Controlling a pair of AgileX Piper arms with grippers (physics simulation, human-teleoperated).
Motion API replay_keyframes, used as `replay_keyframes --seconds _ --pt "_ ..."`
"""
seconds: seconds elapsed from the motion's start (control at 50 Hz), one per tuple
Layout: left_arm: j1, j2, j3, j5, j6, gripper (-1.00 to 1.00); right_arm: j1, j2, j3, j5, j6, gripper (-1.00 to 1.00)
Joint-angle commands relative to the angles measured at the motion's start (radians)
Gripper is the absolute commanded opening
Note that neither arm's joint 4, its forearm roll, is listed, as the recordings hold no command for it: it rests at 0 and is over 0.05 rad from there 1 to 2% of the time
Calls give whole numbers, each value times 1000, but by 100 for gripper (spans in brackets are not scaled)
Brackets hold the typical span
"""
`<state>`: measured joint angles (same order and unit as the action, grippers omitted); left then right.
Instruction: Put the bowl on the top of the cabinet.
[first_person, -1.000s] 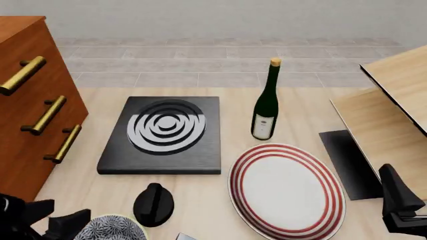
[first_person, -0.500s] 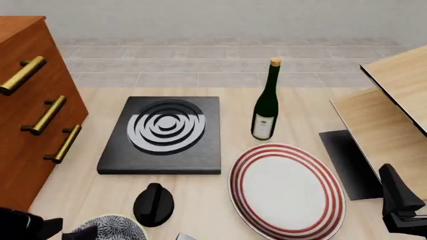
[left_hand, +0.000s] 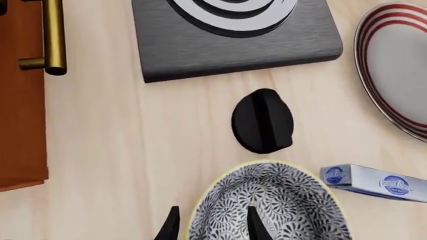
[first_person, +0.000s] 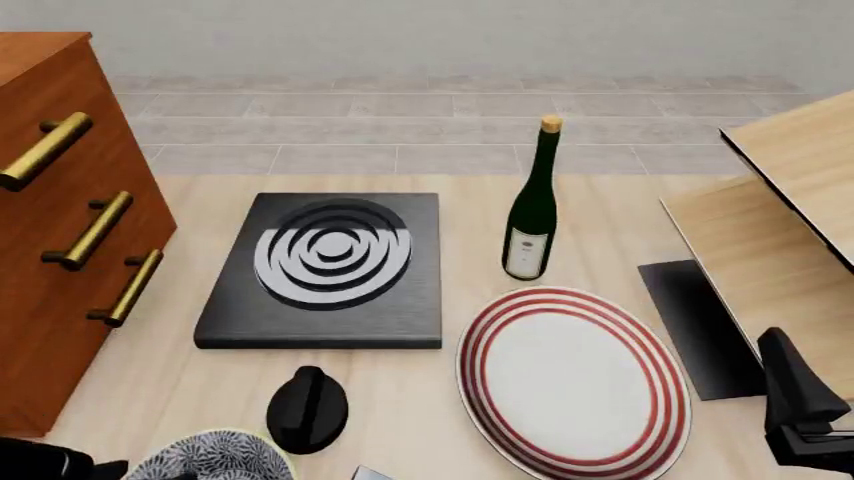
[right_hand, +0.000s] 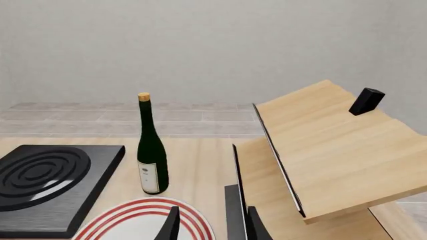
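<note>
The bowl (left_hand: 273, 205), white with a dense blue-grey leafy pattern, stands on the table at the near left; the front view shows only its far part (first_person: 214, 458). My left gripper (left_hand: 212, 227) is open and straddles the bowl's rim, one finger inside and one outside. In the front view only a dark bit of this arm (first_person: 47, 463) shows. The reddish-brown cabinet (first_person: 60, 240) with brass handles stands at the left; its top edge is in view. My right gripper (right_hand: 212, 225) is open and empty at the near right (first_person: 798, 400).
A black hob plate (first_person: 327, 265) lies in the middle, and a wine bottle (first_person: 534, 205) stands to its right. A red-ringed plate (first_person: 574, 380) and a black knob-shaped object (first_person: 307, 408) lie near the bowl, with a small blue-white box (left_hand: 373, 182). Pale wood furniture (first_person: 787, 220) fills the right.
My left arm has sunk toward the bottom left of the front view and now shows far less. The bowl and the right arm have not moved.
</note>
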<state>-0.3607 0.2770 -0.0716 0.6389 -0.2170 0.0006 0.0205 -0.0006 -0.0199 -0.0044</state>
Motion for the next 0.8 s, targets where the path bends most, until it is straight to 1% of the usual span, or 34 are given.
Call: replay_keyframes --seconds 0.02,0.48,0.54,0.56,0.58,0.62,0.66,0.68,0.8 --pt "5 -24 21 15 -17 100 0 0 0 0 0 100" --pt "6 -74 52 50 -52 100 0 0 0 0 0 100" --pt "0 -70 53 47 -48 100 0 0 0 0 0 100" --pt "-28 -76 58 48 -63 100 0 0 0 0 0 100" --pt "22 -62 55 48 3 -100 0 0 0 0 0 100" --pt "5 -76 62 52 -26 -100 0 0 0 0 0 100" --pt "15 -80 60 56 -17 -100 0 0 0 0 0 100" --pt "3 -81 60 55 -26 -100 0 0 0 0 0 100" --pt "19 -89 61 66 -18 -100 0 0 0 0 0 100"
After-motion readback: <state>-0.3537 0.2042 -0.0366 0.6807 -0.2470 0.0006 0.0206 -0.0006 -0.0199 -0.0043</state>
